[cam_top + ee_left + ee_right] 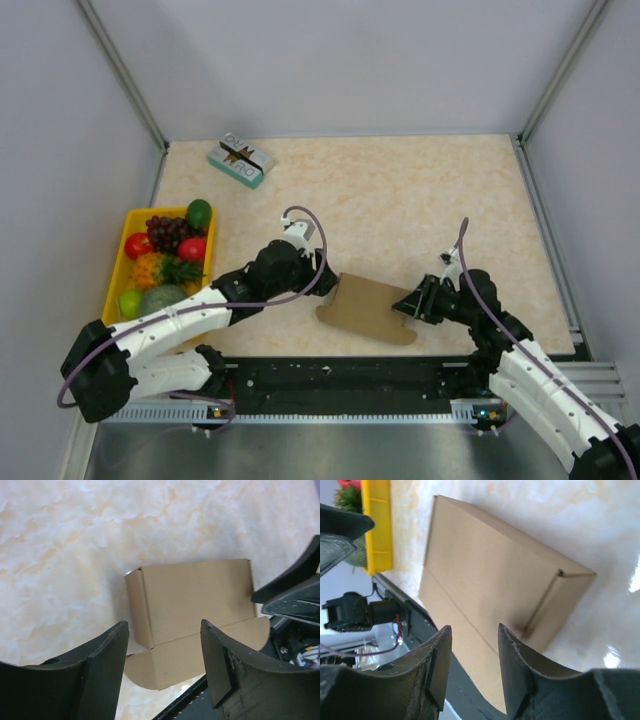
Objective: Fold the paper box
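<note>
At the near edge of the beige marbled counter [400, 190], both arms are closing in on the job. The long yellow plastic tray [376, 530] sits off on the left side, out of the action. The plain brown cardboard paper box [368, 306] lies flat between the two arms, close to the near rail. Its main panel faces up, a narrow side wall is creased along its left end, and a round-cornered flap is spread towards the rail. Far back, the small teal-and-white printed box [241, 161] plays no part.

The left end effector [162, 667] hangs over the box's left end, spread wide and gripping nothing. The right end effector [472, 667] is at the right end above the main panel, its gap narrower but open, with no cardboard pinched.

This looks like mid-fold: the body is creased and the near flap is not yet turned up. The next move probably calls for one side to pin the panel while the other gets under that flap's edge and swings it over. The sheet is thin, so it could slide.
</note>
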Robot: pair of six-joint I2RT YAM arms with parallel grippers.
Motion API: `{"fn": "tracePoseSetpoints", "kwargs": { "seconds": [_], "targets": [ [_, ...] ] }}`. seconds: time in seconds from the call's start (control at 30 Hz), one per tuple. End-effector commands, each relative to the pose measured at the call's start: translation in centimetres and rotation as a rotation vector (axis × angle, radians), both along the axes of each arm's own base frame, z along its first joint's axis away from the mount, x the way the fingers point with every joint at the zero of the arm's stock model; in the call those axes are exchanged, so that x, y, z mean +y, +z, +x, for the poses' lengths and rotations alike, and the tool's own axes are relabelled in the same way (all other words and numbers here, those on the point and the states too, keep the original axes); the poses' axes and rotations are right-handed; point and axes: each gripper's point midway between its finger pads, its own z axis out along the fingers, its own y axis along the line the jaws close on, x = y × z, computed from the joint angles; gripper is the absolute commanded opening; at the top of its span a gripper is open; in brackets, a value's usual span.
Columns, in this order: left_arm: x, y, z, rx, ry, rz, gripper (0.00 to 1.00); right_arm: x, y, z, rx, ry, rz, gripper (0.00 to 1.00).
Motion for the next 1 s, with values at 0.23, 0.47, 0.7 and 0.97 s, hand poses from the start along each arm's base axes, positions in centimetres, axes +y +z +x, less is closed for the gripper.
{"fn": "tracePoseSetpoints", "kwargs": {
  "seconds": [0.23,0.47,0.7,0.97],
  "targets": [
    [0.1,-3.0,0.5,0.015,-0.098,0.053,0.75,-3.2,0.1,-0.9,0.098,-0.09,-0.198,0.62],
    [-2.3,-4.8,-0.5,0.127,-0.177,0.002,0.73,-4.2,-0.7,-0.8,0.131,-0.152,-0.234,0.64],
    [-2.2,-6.1,-1.5,0.174,-0.176,-0.041,0.73,-2.2,-2.4,-0.7,0.109,-0.064,-0.198,0.63],
    [-0.8,-6.4,-2.5,0.188,-0.127,-0.06,0.72,1.7,-1.9,0.7,0.086,0.03,-0.141,0.59]
  ]
}}
